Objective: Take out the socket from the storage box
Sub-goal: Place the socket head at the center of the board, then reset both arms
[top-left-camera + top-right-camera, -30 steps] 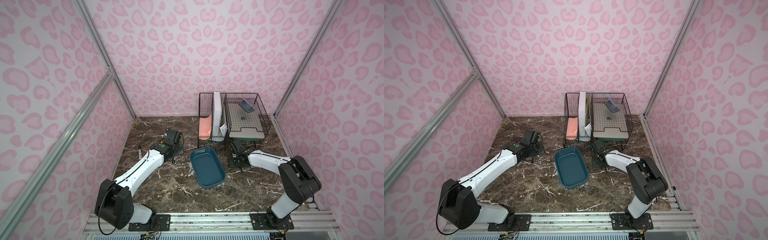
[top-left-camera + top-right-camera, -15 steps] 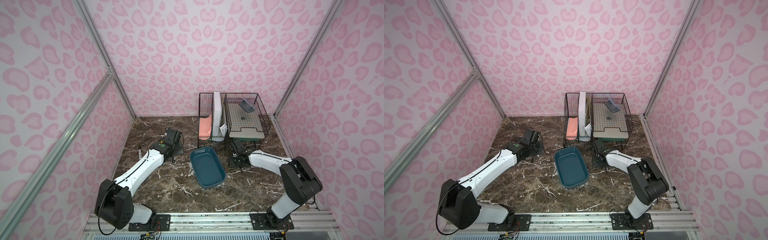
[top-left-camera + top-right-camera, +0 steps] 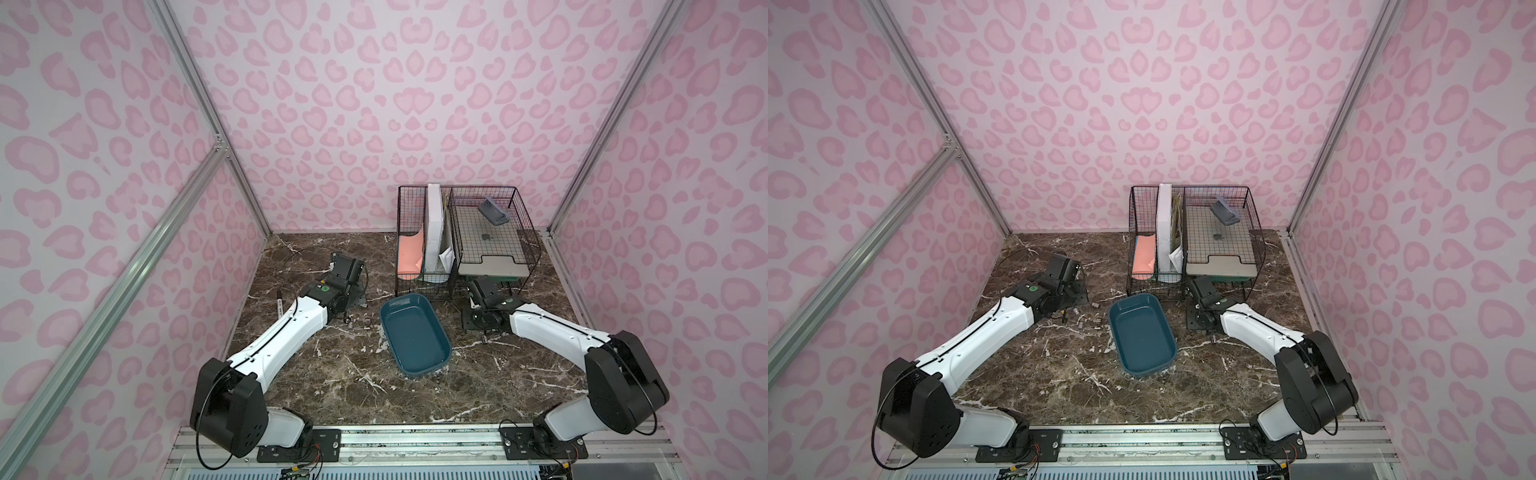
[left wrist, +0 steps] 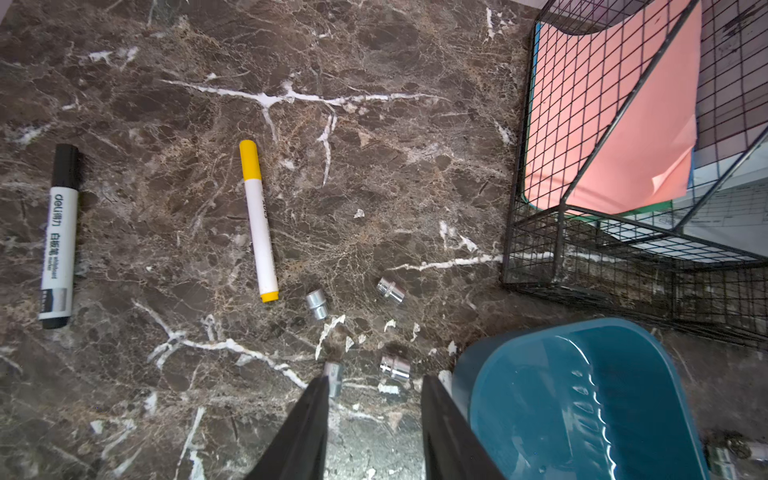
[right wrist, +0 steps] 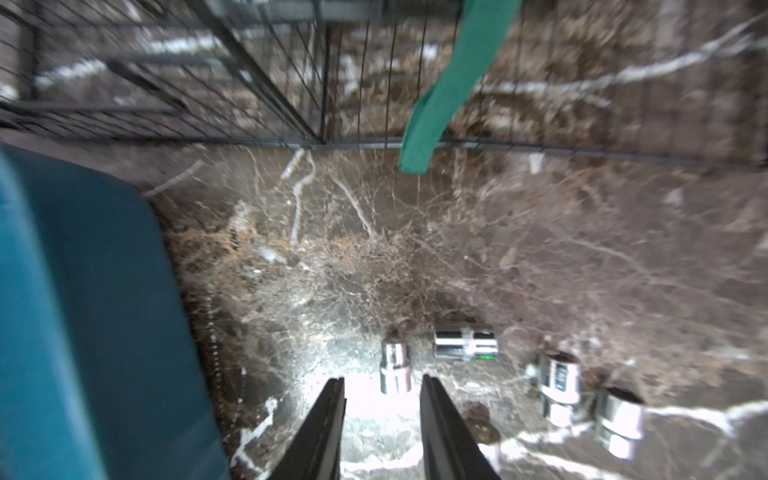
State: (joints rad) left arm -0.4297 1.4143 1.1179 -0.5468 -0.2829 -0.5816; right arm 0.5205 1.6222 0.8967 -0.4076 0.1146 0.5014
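Note:
The dark teal storage box [image 3: 415, 332] [image 3: 1140, 334] lies mid-table, and no socket shows inside it. Several small chrome sockets lie on the marble on both sides of it. My left gripper [image 4: 374, 378] hovers left of the box, open and holding nothing. One socket [image 4: 333, 374] lies by a fingertip and another socket [image 4: 395, 367] just ahead. My right gripper [image 5: 382, 378] is low on the box's right side, open. A socket [image 5: 395, 368] lies on the table just beyond its tips, untouched. Three more sockets [image 5: 559, 386] lie beside it.
The black wire-mesh organiser [image 3: 465, 232] stands behind the box with a pink folder [image 4: 615, 124], white binder and grey tray. A black marker [image 4: 58, 237] and a yellow marker [image 4: 259, 220] lie left of the left gripper. A green strap [image 5: 449, 83] hangs from the mesh.
The right gripper's jaws have come apart. It has risen a little, and the left arm has hardly moved.

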